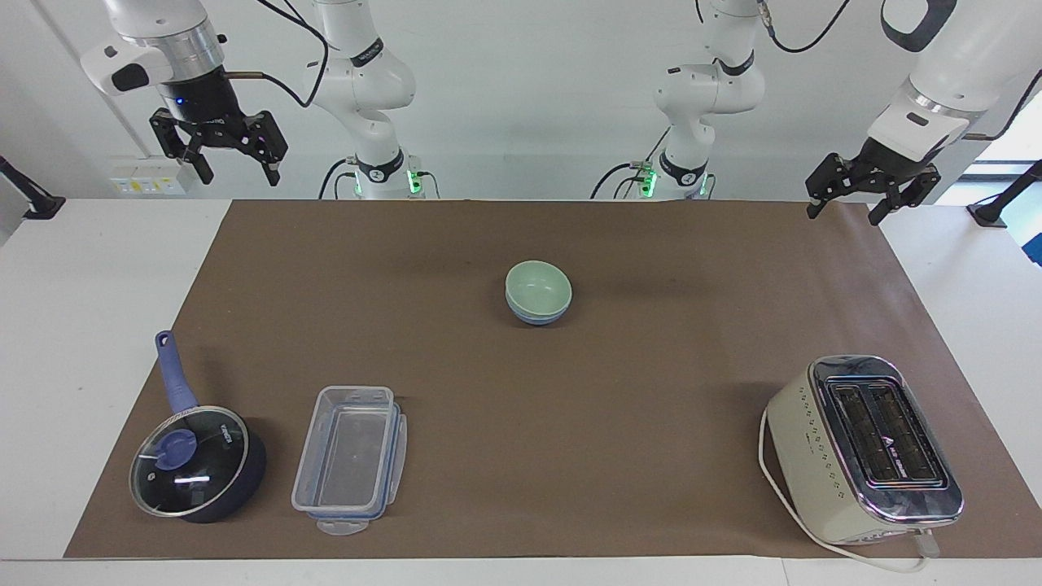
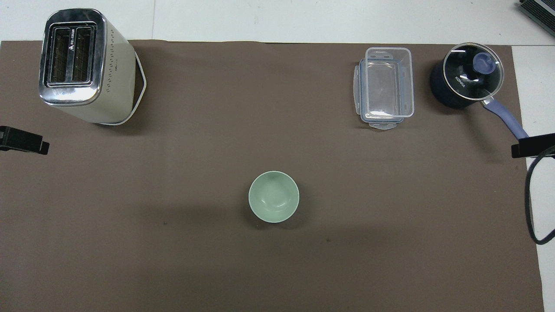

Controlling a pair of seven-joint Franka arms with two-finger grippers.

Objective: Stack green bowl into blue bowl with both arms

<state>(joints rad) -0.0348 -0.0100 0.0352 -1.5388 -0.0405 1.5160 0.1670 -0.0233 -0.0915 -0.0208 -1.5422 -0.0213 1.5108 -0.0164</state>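
Observation:
The green bowl [image 1: 537, 286] [image 2: 273, 196] sits nested inside the blue bowl [image 1: 536, 317] on the brown mat, midway between the two arms' ends. In the facing view only the blue bowl's lower rim and side show under the green one; from overhead the blue bowl is hidden. My right gripper [image 1: 237, 177] hangs open and empty, high over the mat's corner at the right arm's end. My left gripper [image 1: 843, 215] is also open and empty, held over the mat's corner at the left arm's end, and that arm waits.
A cream toaster [image 1: 864, 448] with its white cord stands farther from the robots at the left arm's end. A clear plastic container [image 1: 350, 460] and a dark blue lidded saucepan [image 1: 195, 460] lie at the right arm's end. White table [image 1: 98, 268] borders the mat.

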